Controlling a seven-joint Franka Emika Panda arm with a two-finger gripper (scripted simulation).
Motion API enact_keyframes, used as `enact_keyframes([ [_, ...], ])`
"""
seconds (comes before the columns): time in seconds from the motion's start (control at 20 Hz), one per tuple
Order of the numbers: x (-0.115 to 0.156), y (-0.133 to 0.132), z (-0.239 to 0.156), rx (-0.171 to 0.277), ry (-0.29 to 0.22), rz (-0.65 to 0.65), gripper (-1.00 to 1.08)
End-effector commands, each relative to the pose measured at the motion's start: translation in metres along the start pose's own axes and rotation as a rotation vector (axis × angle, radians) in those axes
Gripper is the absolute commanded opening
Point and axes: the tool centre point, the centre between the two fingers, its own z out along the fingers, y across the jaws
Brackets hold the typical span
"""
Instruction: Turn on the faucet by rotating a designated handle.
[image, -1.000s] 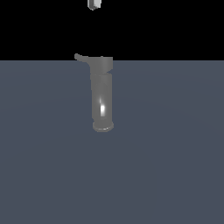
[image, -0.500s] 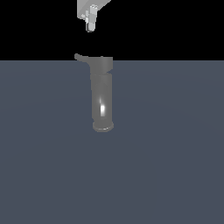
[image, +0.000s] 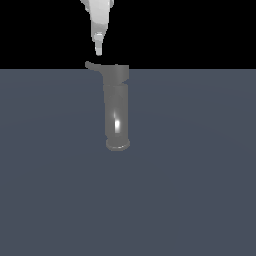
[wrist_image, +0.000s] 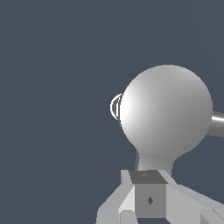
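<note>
the faucet stands upright on the grey floor, its handle jutting from the top cap toward the exterior view's left. the gripper hangs just above the handle, not touching, with its fingers pressed together, holding nothing.
</note>
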Motion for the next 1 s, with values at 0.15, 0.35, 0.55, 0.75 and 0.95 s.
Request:
enact_keyframes([
  [0.15, -0.006, -0.02, 0.019, 0.006, 0.03, 0.099, -1.0],
  [0.35, -0.01, -0.03, 0.028, 0.011, 0.046, 0.144, -1.0],
  [0.55, -0.012, -0.035, 0.033, 0.014, 0.055, 0.172, -1.0],
  [0.75, -0.012, -0.037, 0.035, 0.016, 0.059, 0.181, -1.0],
  [0.95, -0.013, -0.037, 0.035, 0.015, 0.058, 0.179, -1.0],
])
